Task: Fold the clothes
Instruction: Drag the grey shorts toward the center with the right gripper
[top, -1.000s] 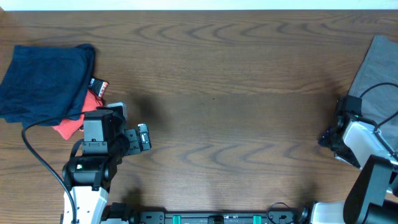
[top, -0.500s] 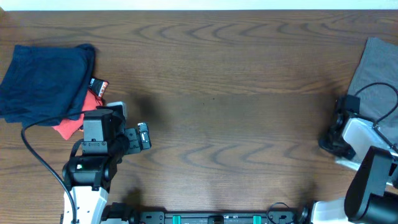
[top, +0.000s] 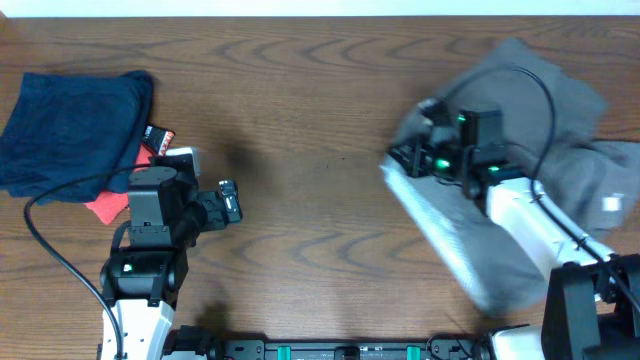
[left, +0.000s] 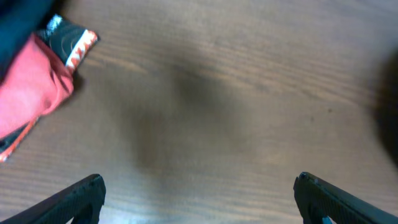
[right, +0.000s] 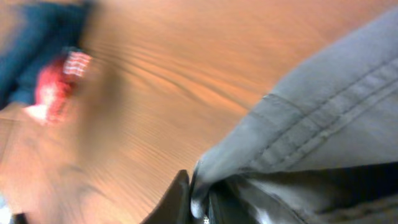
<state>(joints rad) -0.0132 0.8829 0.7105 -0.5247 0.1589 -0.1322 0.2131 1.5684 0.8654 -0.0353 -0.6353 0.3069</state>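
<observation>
The clothes are grey woven shorts (top: 560, 130), spread in a blurred heap over the right half of the table, with a pale band (top: 450, 240) trailing toward the front. My right gripper (top: 402, 160) is at the heap's left end, shut on a stitched edge of the shorts (right: 323, 118). In the right wrist view the fabric is pinched between the jaws of that gripper (right: 199, 199). My left gripper (top: 230, 205) hovers over bare wood at the front left. It stands wide open and empty, as the left wrist view (left: 200, 180) also shows.
A dark navy folded garment (top: 70, 130) lies at the far left, on top of a red-orange folded garment (top: 115, 200) with a patterned tag (left: 68, 40). Bare wooden table (top: 320, 120) separates the two arms.
My right gripper has shut on the shorts and swept left from the table's right edge, dragging them toward the middle. The left arm has barely shifted.
</observation>
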